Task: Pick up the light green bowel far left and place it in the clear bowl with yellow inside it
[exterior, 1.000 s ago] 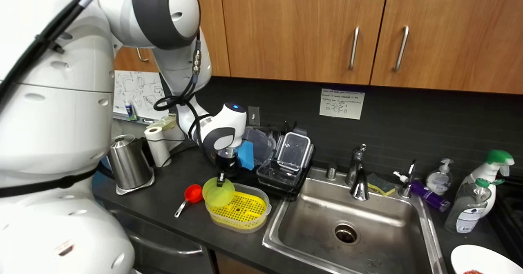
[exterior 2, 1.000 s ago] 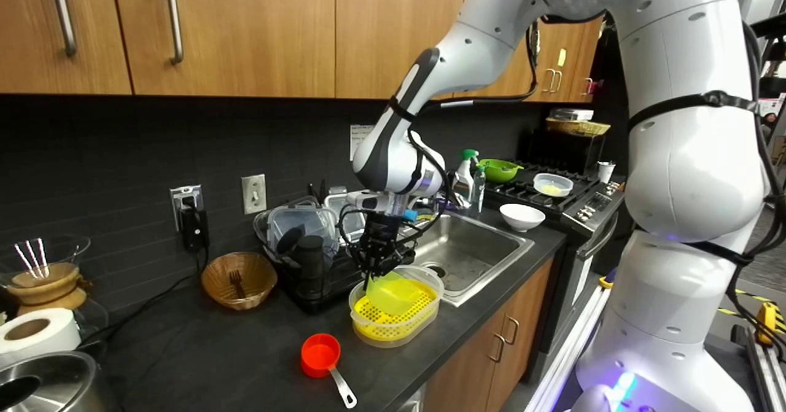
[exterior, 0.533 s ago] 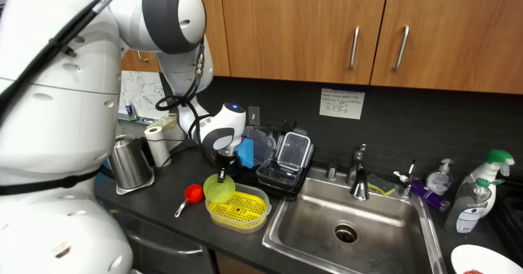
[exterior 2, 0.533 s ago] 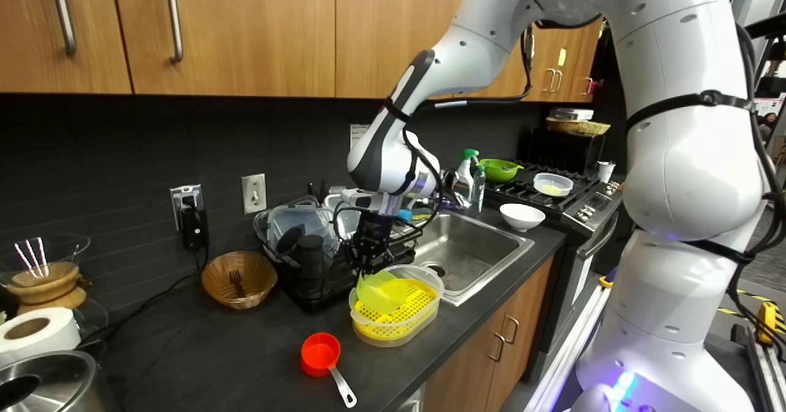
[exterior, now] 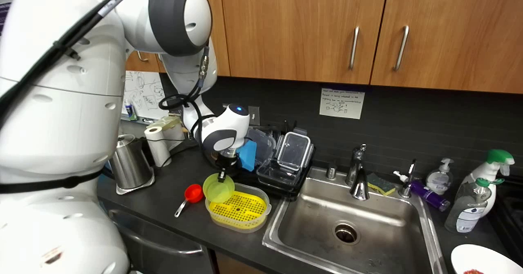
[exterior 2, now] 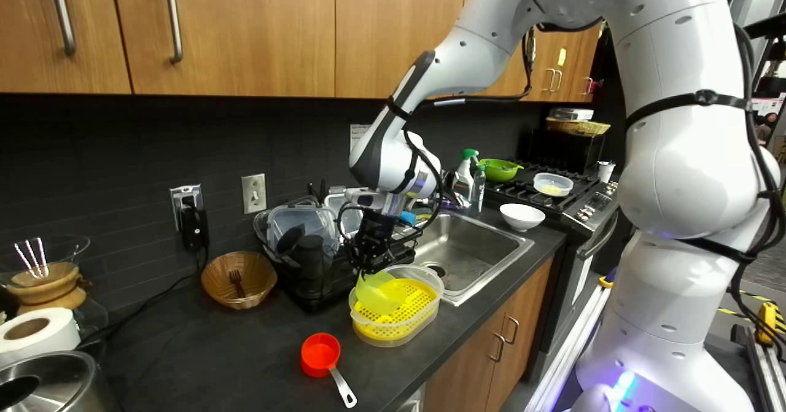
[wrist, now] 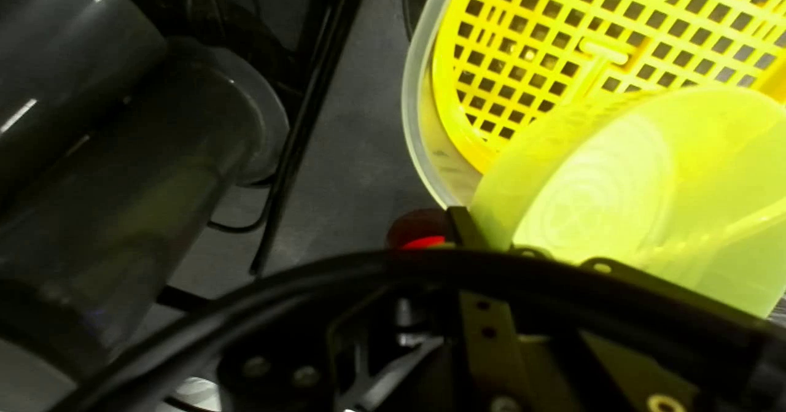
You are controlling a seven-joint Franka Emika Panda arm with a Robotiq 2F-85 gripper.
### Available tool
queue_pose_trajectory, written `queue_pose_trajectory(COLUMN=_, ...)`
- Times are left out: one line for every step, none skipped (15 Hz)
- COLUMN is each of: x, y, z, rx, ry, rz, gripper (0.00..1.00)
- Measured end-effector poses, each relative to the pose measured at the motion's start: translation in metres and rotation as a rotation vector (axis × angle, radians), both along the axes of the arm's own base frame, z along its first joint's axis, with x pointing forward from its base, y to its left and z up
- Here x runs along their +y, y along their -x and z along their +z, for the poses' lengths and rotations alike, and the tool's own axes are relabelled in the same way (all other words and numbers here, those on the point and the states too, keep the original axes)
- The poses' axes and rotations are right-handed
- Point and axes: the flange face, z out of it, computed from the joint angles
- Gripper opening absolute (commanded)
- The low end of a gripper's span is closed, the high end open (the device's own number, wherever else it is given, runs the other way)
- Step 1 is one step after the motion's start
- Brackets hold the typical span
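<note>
A: What's the claw [exterior: 221, 177] doing?
B: Pinching the green bowl [exterior: 219, 191] by its edge, so it hangs down tilted
A: And where's that?
B: Over one end of the clear bowl [wrist: 412, 105], the one that's yellow inside. I can't see if they touch
A: So it's nearly done?
B: I think so. It just needs to go in a bit more, then down, then be let go
A: What could go wrong?
B: It covers part of the clear bowl's rim in both exterior views. If the claw lets go here, I think the green bowl could hit that rim and roll out. It's tilted, so it may flop over too
A: Roll out where?
B: Onto the counter [exterior 2: 202, 344], maybe bumping the red cup [exterior: 193, 193] near the clear bowl
</note>
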Motion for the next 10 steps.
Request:
queue_pose_trajectory(x=-0.001, y=0.002, z=-0.003, rx=0.012, ry=-0.007, rz=-0.015, gripper=0.01)
queue_pose_trajectory(x=-0.003, y=0.005, z=-0.006, rx=0.022, ry=-0.013, rz=-0.031, gripper=0.01)
queue_pose_trajectory(x=-0.004, y=0.008, z=-0.008, rx=0.032, ry=-0.019, rz=-0.047, gripper=0.01)
queue_pose_trajectory(x=-0.005, y=0.011, z=-0.01, rx=0.039, ry=-0.025, rz=-0.064, gripper=0.01)
queue_pose_trajectory(x=-0.007, y=0.013, z=-0.011, rx=0.045, ry=-0.03, rz=-0.08, gripper=0.01)
queue_pose_trajectory(x=-0.009, y=0.014, z=-0.012, rx=0.049, ry=-0.035, rz=-0.096, gripper=0.01)
queue_pose_trajectory(x=-0.01, y=0.015, z=-0.012, rx=0.051, ry=-0.04, rz=-0.112, gripper=0.01)
queue_pose_trajectory(x=-0.012, y=0.015, z=-0.013, rx=0.053, ry=-0.045, rz=-0.127, gripper=0.01)
queue_pose_trajectory(x=-0.014, y=0.015, z=-0.013, rx=0.054, ry=-0.05, rz=-0.141, gripper=0.01)
queue_pose_trajectory(x=-0.016, y=0.015, z=-0.013, rx=0.054, ry=-0.052, rz=-0.151, gripper=0.01)
